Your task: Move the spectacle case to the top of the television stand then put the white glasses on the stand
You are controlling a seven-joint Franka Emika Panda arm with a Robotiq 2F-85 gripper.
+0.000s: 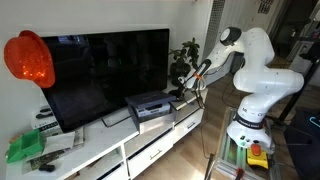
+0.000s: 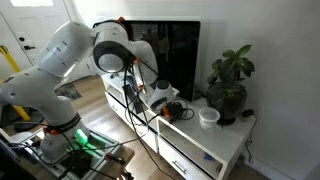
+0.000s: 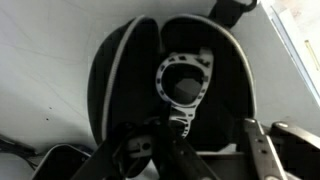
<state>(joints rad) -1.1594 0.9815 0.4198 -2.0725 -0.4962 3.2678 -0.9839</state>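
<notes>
The spectacle case (image 3: 125, 80), seemingly light, stiff and slick, is being hovered over by the open, empty hand (image 3: 195, 155) near the counter's (image 3: 40, 60) end edge, and is best being gripped across its width.

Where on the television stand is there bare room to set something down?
Bare top at the near end of the television stand, in front of the white bowl and plant. Crowded between the black-grey box and gripper.

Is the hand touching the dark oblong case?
Cannot tell. In the wrist view the hand overlaps the dark oblong case; no contact or gap shows plainly.
</notes>
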